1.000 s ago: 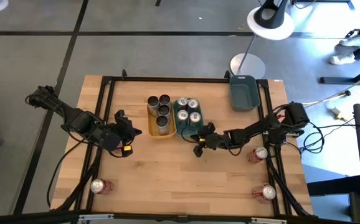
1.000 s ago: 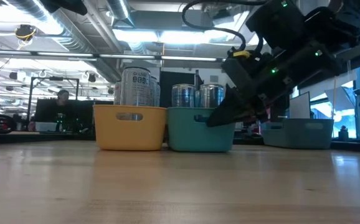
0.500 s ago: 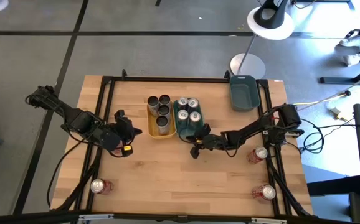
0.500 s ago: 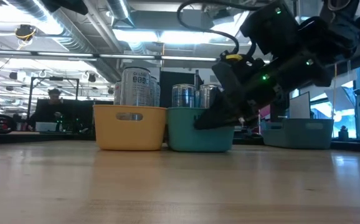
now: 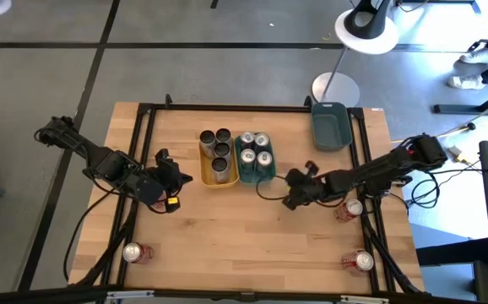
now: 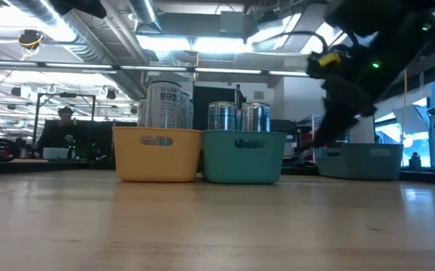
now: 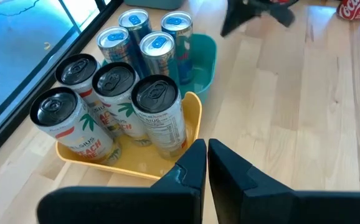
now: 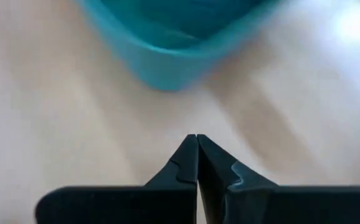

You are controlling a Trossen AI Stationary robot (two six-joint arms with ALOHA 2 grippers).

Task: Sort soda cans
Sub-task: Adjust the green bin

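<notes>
**Red cans are lying right of the right claw**

The pale wooden surface [image 5: 227, 228] is carrying three trays at its far half: a yellow plastic tray [image 5: 218, 178] holding four dark-topped cans [image 5: 216, 149], a teal plastic tray [image 5: 265, 174] touching it and holding four blue-and-silver cans [image 5: 253, 149], and an empty grey-blue tray [image 5: 329, 125] far right. Four red soda cans are standing upright: one [image 5: 351, 209] at the right edge, one [image 5: 361, 261] near right, one [image 5: 133, 252] near left, one partly hidden under the left claw.

The right claw [image 5: 295, 187] is hanging closed and empty just right of the teal tray; the closest red can is standing to its right, nearer this arm. The left claw [image 5: 173, 177] is waiting closed and empty, left of the yellow tray.
</notes>
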